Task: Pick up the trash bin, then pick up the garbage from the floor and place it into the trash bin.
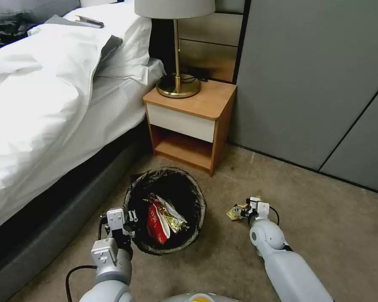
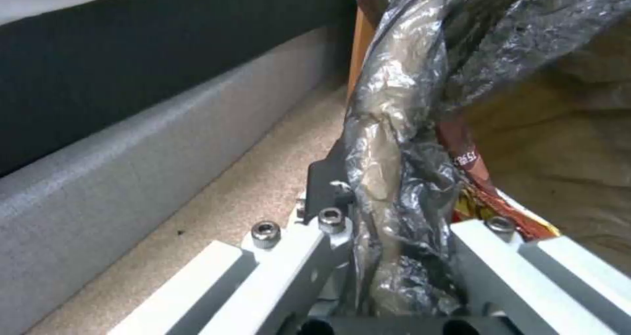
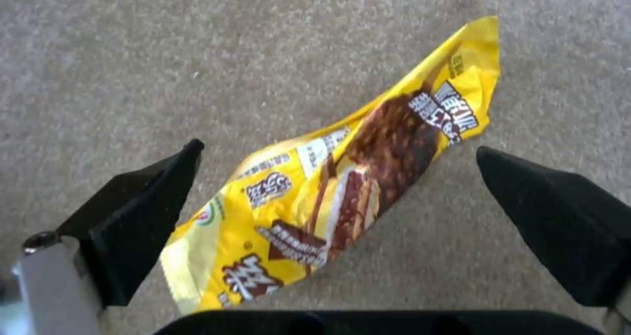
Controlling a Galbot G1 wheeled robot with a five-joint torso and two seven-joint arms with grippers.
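The trash bin [image 1: 132, 197], round with a crinkled black bag over its rim [image 2: 388, 143], sits low in the middle of the head view. A red-and-white wrapper [image 1: 155, 224] and a gold one [image 1: 174, 216] lie inside it. My left gripper [image 1: 128, 222] is shut on the bin's near-left rim, the bag pinched between its fingers [image 2: 322, 197]. To the bin's right, a yellow-brown snack wrapper [image 1: 234, 212] [image 3: 342, 187] lies flat on the carpet. My right gripper [image 1: 248, 208] [image 3: 338, 150] hangs open just above it, one black finger [image 3: 145, 212] on each side of the wrapper.
A wooden nightstand [image 1: 189, 113] with a brass lamp [image 1: 178, 84] stands just behind the bin. The bed [image 1: 50, 109] and its dark grey base [image 2: 131, 167] run along the left. Grey wall panels [image 1: 315, 84] close the back right. Beige carpet [image 1: 323, 226] spreads to the right.
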